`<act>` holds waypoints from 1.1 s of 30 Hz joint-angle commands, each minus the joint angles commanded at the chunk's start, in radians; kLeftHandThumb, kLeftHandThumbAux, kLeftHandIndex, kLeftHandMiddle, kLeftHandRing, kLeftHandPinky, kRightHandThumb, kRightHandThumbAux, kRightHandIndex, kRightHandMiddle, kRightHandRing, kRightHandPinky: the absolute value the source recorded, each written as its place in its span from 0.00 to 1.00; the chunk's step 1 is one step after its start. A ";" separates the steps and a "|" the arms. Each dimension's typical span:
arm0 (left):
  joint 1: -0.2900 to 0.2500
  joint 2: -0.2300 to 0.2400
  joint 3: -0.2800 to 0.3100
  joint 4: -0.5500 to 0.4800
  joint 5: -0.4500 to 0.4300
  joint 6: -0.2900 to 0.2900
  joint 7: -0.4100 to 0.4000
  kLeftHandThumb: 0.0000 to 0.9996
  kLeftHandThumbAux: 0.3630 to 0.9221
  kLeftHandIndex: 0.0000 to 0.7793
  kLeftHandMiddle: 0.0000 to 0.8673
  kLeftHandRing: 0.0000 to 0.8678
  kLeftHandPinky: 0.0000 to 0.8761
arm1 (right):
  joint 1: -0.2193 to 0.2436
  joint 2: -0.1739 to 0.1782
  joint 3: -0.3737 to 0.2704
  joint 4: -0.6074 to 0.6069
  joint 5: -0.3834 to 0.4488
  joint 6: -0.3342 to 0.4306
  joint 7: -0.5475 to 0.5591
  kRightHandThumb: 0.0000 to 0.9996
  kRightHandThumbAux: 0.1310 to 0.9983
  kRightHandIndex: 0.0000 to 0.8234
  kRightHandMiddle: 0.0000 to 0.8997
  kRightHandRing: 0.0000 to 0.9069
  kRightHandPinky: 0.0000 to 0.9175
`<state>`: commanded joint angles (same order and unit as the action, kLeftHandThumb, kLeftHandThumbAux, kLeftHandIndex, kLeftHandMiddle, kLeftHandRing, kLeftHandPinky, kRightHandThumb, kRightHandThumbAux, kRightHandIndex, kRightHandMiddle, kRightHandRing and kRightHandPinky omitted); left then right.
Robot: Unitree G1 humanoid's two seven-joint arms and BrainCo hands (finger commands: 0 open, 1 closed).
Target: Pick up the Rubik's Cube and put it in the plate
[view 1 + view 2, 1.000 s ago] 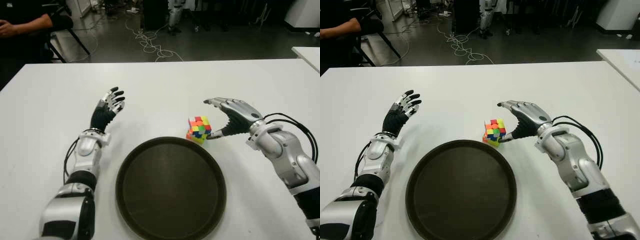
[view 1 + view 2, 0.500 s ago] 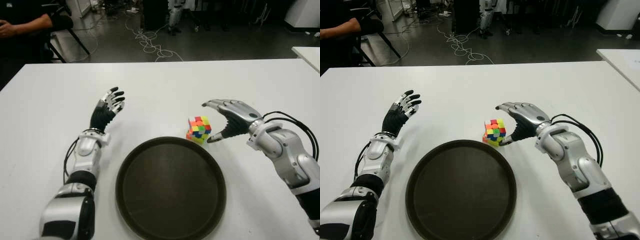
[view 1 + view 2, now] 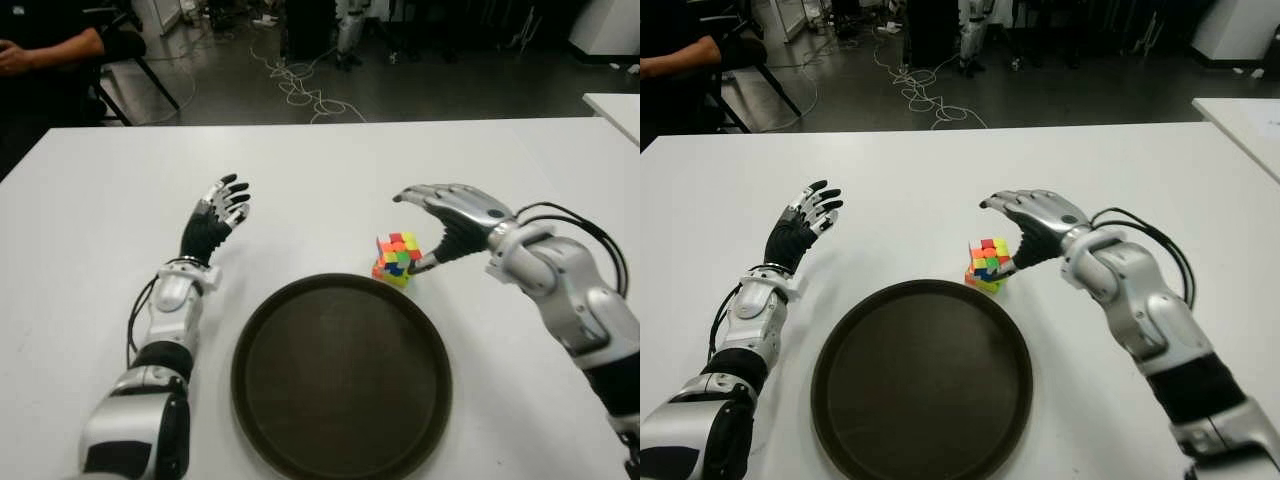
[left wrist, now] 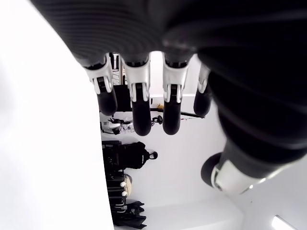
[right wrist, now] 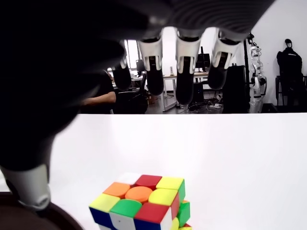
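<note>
The left hand (image 3: 213, 222) shows at about ten o'clock from the plate (image 3: 342, 376), its fingers spread and holding nothing; it has no part in this step. The plate, dark and round, sits on the white table (image 3: 100, 200) in front of the robot, and nothing lies in it.

The cube (image 3: 396, 259) is on the table just off the plate's rim at roughly one o'clock. It sits flat, its layers twisted out of line, with a lower corner close to the rim, though I cannot tell whether it touches.

The right hand (image 3: 447, 222) is at three o'clock from the cube, arched over it with the fingers (image 5: 185, 76) extended above and beyond the cube and the thumb (image 3: 425, 264) low at the cube's near right side. The hand is open and grips nothing yet; the wrist view shows clear table between the fingertips and the cube's top.

The step in hand looks like closing the grasp. To do it well, the fingers should come down on the far face while the thumb presses the opposite face, squarely on flat sides rather than corners, since a twisted cube may roll or skid toward the plate. Close evenly, lift clear of the rim, then carry it toward seven o'clock over the plate's middle before releasing.
</note>
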<state>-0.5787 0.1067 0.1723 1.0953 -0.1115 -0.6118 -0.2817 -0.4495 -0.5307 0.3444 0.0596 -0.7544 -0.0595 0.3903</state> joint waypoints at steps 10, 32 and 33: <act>-0.004 0.004 -0.002 0.009 0.005 0.000 0.008 0.05 0.61 0.16 0.23 0.19 0.15 | -0.040 0.007 0.029 0.077 -0.018 -0.033 -0.040 0.00 0.63 0.10 0.14 0.16 0.16; -0.006 0.008 0.000 0.009 0.002 0.008 0.002 0.05 0.60 0.16 0.22 0.19 0.14 | -0.096 0.048 0.055 0.218 -0.003 -0.095 -0.128 0.00 0.64 0.14 0.16 0.19 0.21; -0.006 0.009 0.000 0.009 0.003 0.009 0.003 0.05 0.60 0.16 0.22 0.19 0.15 | -0.097 0.051 0.057 0.223 -0.003 -0.096 -0.128 0.00 0.64 0.14 0.16 0.19 0.21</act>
<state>-0.5847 0.1156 0.1721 1.1043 -0.1084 -0.6027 -0.2783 -0.5470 -0.4798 0.4018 0.2828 -0.7575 -0.1558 0.2627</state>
